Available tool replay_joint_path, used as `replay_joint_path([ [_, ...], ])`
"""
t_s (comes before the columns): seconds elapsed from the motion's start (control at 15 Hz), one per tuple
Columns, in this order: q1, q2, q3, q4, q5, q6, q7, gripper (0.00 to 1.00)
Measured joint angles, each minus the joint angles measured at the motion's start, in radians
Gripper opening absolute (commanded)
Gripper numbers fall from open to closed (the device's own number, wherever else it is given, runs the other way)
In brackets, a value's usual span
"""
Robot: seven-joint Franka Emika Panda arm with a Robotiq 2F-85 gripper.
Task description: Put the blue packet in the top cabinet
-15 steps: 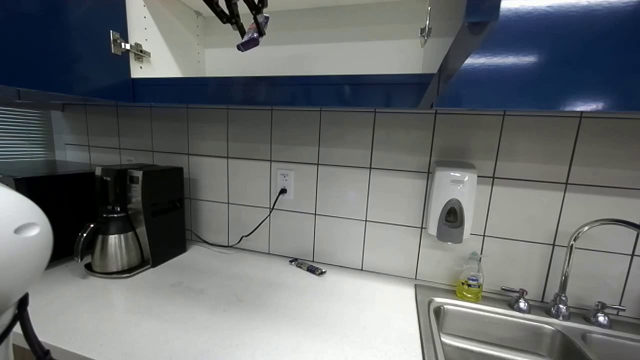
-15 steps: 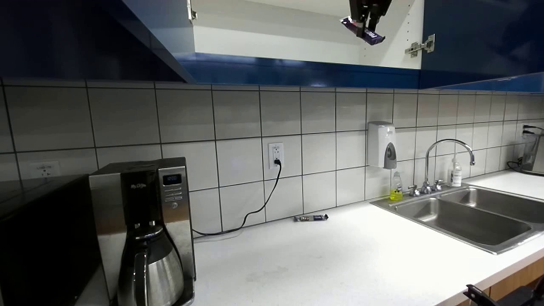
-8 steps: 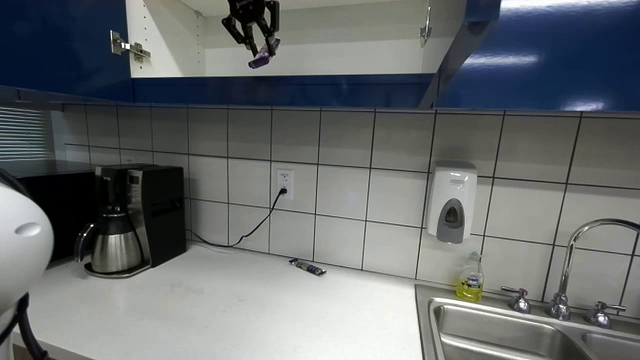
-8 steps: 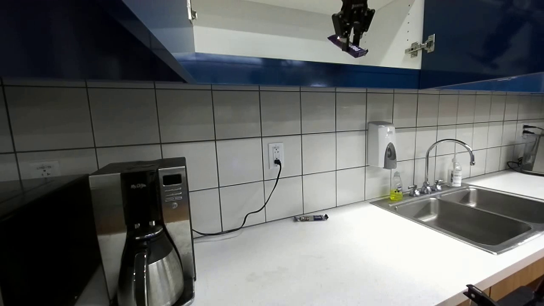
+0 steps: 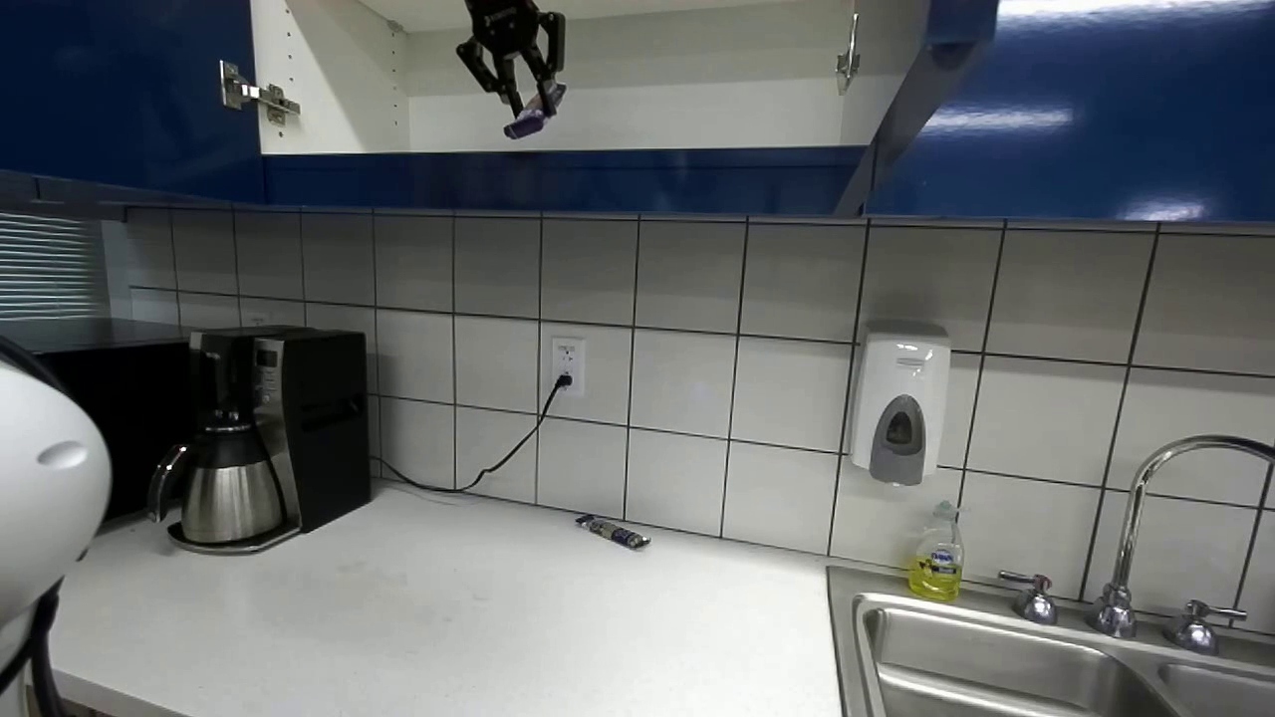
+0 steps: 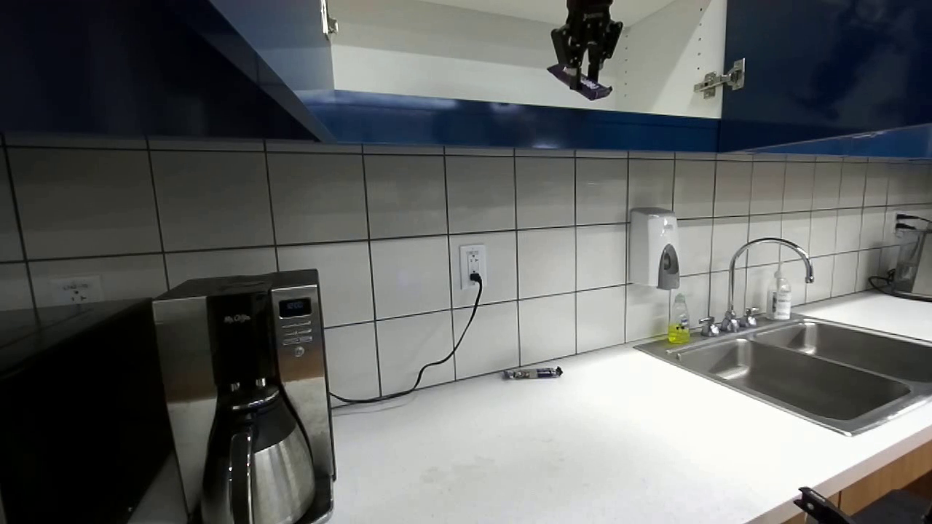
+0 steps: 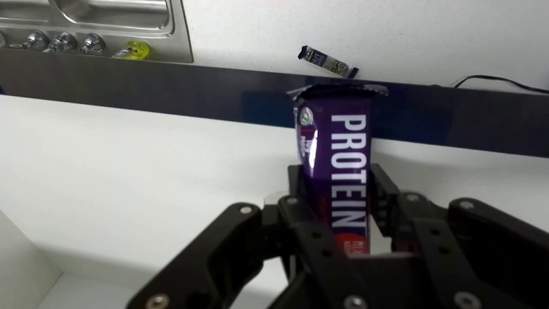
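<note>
Now the gripper [image 7: 338, 184] grasps a dark blue-purple protein bar [image 7: 336, 141], presumably the packet the task means, a finger against each long side and the bar slanting, one end lower than the other in both exterior views. Compared with a second ago, gripper and bar sit lower in those views and, it seems, deeper toward the opening, so the bar shows whole against the white interior of the top cabinet [image 5: 677, 105], high over the back edge of the white bench [image 5: 448, 607]. In the wrist view its crimped end shows across the dark front ledge [image 7: 257, 98], the rest over white cabinet surface; whether it touches anything there cannot be told, though it looks held up. That shift suggests the carrying is nearly done and the placing remains: further in, down, then let go. Released here, the bar might catch the ledge and slide out. Below, a nut bar [image 7: 328, 61] lies just beside the bench's back edge, between the coffee maker [image 5: 314, 438] and, toward the opposite end, the steel sink [image 5: 845, 637].
</note>
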Motion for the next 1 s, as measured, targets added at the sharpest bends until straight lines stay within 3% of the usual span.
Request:
replay_joint_path([
  [1.0, 0.001, 0.157, -0.001, 0.185, 0.0, -0.076, 0.021, 0.14],
])
